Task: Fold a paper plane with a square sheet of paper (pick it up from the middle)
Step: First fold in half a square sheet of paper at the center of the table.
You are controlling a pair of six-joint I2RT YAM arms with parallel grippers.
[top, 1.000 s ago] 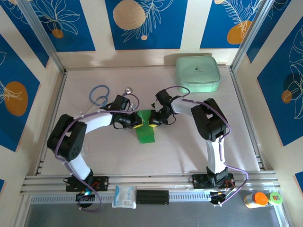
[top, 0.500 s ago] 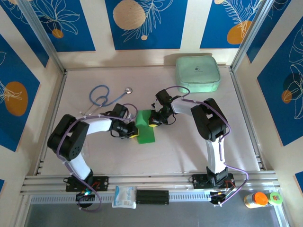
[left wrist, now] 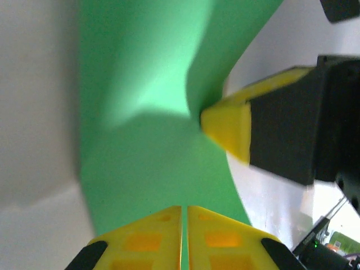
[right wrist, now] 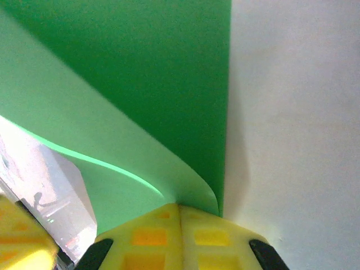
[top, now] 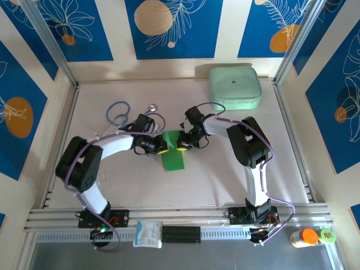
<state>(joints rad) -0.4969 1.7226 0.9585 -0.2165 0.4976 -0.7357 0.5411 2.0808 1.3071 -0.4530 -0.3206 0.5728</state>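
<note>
With the left gripper (top: 161,148) closed and empty above it, the right gripper (top: 180,145) pinches closed on the square sheet of paper (top: 174,160) at mid-table; light, limp and easily crumpled, it likely needs gentle edge grips.

A pale off-white table (top: 225,174) is seen from above, edged by metal rails (top: 289,126). A mint-green zip case (top: 235,87) lies flat at its far right corner. A blue stethoscope (top: 118,115) lies coiled left of centre. In the middle, folded bright green paper (top: 174,159) rests partly on the surface, its far end curling upward.
</note>
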